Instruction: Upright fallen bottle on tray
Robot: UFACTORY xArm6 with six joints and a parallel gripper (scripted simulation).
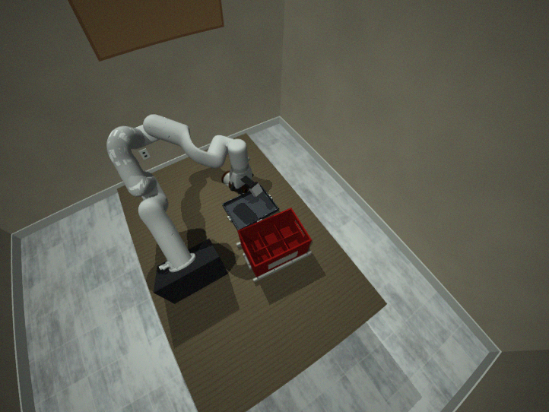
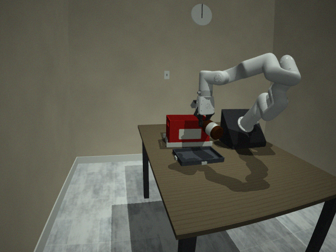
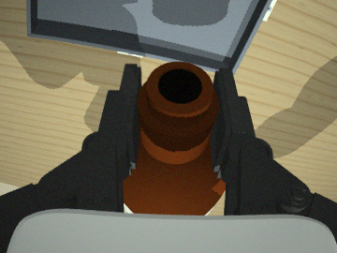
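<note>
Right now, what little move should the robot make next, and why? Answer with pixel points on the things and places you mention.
Probably turn the gripper point(image 1: 241, 189) point(image 2: 204, 123) point(image 3: 176, 88) to bring the bottle point(image 1: 226, 178) point(image 2: 212, 129) point(image 3: 178, 133) upright before lowering it. The gripper is shut on the bottle near its neck, but the bottle is strongly tilted and held in the air, while the tray point(image 1: 241, 211) point(image 2: 190, 155) point(image 3: 94, 16) sits level on the table point(image 1: 310, 319) point(image 2: 217, 203) point(image 3: 42, 131).

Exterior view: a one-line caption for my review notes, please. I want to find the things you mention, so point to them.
The end effector point(image 1: 241, 188) point(image 2: 204, 120) point(image 3: 176, 88) holds a brown bottle point(image 1: 226, 179) point(image 2: 212, 129) point(image 3: 175, 156), tilted, above the table point(image 1: 310, 328) point(image 2: 230, 206) point(image 3: 42, 136).
</note>
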